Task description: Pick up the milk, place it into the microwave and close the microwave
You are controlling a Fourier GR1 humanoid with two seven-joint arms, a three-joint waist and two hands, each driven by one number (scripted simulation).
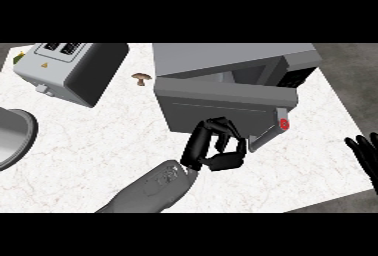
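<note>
The toaster [70, 70] bears a yellow warning triangle; no writing is legible.

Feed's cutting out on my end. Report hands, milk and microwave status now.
Left hand curled at the microwave door's front, by its handle. Right hand open, resting at right edge. Milk not visible. Door not fully shut. Mushroom and toaster off left.

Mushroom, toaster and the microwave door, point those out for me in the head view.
mushroom [139, 78]: head view, on its brown cap.
toaster [83, 70]: head view, on its dark side panel.
microwave door [214, 102]: head view, on the door's grey face.
</note>
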